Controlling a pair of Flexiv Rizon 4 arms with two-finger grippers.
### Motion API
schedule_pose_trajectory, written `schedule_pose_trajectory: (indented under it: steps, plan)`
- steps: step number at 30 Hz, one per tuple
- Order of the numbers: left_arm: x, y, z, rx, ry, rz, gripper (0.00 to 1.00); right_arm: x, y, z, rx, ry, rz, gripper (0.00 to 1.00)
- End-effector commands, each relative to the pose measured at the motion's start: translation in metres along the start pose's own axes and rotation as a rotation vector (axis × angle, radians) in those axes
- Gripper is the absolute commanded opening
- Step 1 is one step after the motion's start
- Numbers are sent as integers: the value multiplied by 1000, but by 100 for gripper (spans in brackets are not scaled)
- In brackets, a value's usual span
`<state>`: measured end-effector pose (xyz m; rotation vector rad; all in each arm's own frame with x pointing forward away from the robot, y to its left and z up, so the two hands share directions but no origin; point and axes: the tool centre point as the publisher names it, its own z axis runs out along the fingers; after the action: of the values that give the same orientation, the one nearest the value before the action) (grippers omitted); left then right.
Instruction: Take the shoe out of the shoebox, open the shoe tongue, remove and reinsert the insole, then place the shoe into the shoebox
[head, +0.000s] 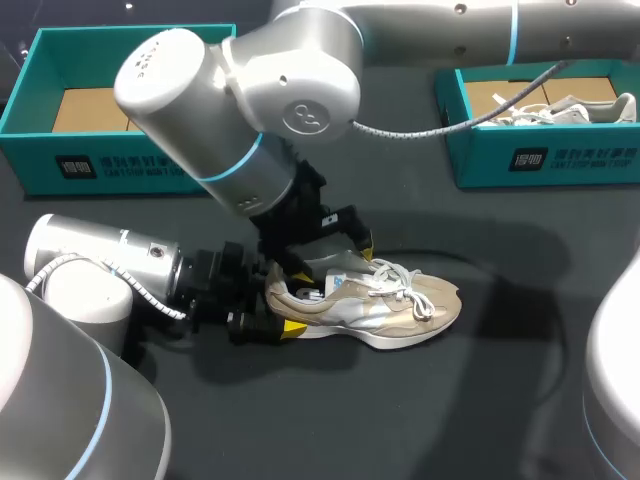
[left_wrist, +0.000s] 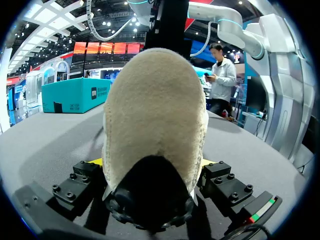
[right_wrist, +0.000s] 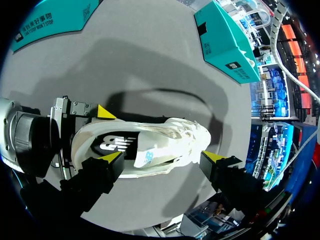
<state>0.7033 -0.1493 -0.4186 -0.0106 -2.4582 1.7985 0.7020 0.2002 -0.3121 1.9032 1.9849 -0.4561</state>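
A beige and white sneaker (head: 395, 305) lies on its sole mid-table, toe to the right. My left gripper (head: 283, 302) comes in low from the left and is shut on its heel. In the left wrist view the heel (left_wrist: 155, 115) fills the gap, with a finger pressed to each side of it. My right gripper (head: 335, 255) hangs open just above the shoe's collar. In the right wrist view its yellow tips stand wide apart over the sneaker (right_wrist: 160, 142), one near the heel and one past the tongue. The insole is visible.
A teal shoebox (head: 120, 165) with a bare cardboard floor stands at the back left. A second teal box (head: 540, 155) at the back right holds another white shoe (head: 575, 108). The right arm's cable (head: 440, 128) hangs across the back of the table.
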Motion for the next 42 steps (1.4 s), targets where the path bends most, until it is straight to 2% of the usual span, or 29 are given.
schedule_pose_trajectory:
  steps: [1,23,35,42]
  plan:
    - [3,3,-2,0,-3,0,0,5,-5,4,-9,-32,207,100]
    - [3,3,-2,0,-3,0,0,4,-2,25,-59,-63,222,100]
    - [3,3,-2,0,-3,0,0,-13,-3,43,-54,-60,251,100]
    - [3,3,-2,0,-3,0,0,-26,-4,37,-43,-73,269,100]
